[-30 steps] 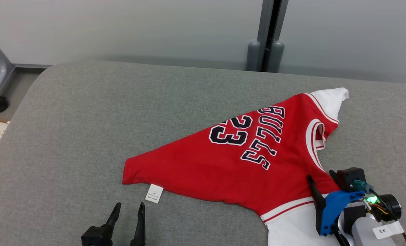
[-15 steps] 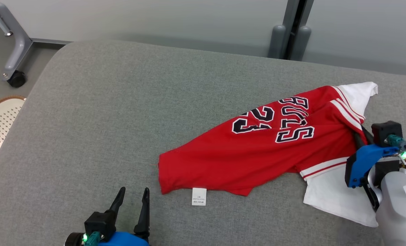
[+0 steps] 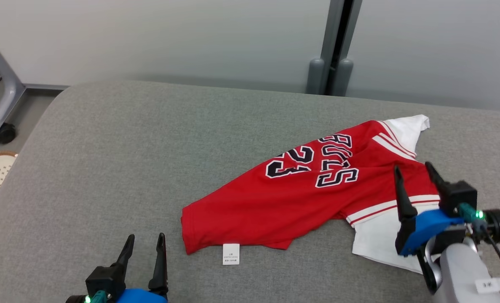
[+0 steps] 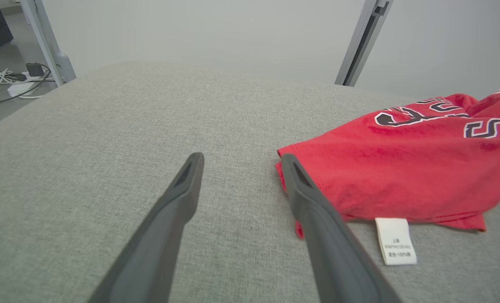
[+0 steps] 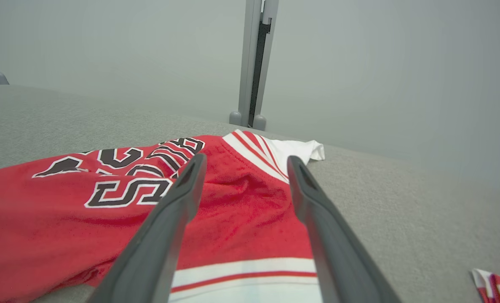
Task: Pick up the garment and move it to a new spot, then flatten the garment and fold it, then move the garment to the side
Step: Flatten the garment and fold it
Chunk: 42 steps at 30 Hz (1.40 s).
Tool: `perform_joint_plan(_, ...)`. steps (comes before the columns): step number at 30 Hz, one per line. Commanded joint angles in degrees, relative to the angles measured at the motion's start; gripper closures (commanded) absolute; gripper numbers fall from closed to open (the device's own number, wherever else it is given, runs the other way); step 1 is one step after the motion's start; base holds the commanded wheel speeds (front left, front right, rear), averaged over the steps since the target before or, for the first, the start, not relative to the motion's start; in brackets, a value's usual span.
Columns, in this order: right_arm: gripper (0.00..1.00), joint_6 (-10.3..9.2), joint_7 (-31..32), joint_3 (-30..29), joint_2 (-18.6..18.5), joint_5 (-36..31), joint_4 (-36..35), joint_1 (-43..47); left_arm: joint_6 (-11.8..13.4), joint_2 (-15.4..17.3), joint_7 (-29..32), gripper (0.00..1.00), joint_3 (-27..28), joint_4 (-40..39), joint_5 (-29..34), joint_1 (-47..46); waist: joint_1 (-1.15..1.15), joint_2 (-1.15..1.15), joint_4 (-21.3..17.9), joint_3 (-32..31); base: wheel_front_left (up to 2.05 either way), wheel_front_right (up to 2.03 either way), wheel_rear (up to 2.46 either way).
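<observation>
Your right gripper (image 3: 413,167) is hovering wide and empty over the crumpled jersey (image 3: 266,202) directly beneath, lifting away from it; your left gripper (image 3: 146,236), equally spread, is waiting beside its hem.

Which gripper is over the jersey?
The right gripper, open above the jersey near its striped sleeve; the left gripper is over bare cushion.

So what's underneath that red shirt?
Grey cushioned surface all around the red shirt, so presumably beneath too. A white label pokes out at its edge. Anything else under the cloth is covered.
</observation>
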Motion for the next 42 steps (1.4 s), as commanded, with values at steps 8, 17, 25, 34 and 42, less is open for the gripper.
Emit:
perform_joint_plan(8,0.00,-0.02,-0.28,4.18,0.79,4.58,-8.29,13.92,0.62,-0.05,-0.01,0.00,1.83,-1.20,0.42,3.53,0.00,0.00,-4.66,-4.35,0.00,0.00,0.00)
perform_joint_plan(17,0.00,-0.02,-0.29,6.42,0.89,9.89,-12.12,21.59,0.85,-0.04,-0.01,0.00,0.90,-2.23,0.13,7.23,0.00,0.00,-6.22,-6.68,0.00,0.00,0.00)
perform_joint_plan(25,0.00,-0.01,-0.29,8.67,0.92,12.35,-12.76,24.28,0.58,-0.04,-0.01,0.00,0.42,-2.36,0.14,8.30,0.00,0.00,-6.95,-7.23,0.00,0.00,0.00)
perform_joint_plan(34,0.00,-0.02,-0.29,9.20,0.92,12.00,-13.12,22.92,-0.06,-0.05,-0.01,0.00,-0.15,-0.78,-0.35,6.84,0.00,0.00,-7.27,-6.08,0.00,0.00,0.00)
perform_joint_plan(42,0.00,-0.02,-0.29,9.94,0.92,11.74,-12.84,21.64,-0.96,-0.05,-0.01,0.00,-1.13,4.97,-2.97,3.48,0.00,0.00,-8.66,-2.86,0.00,0.00,0.00)
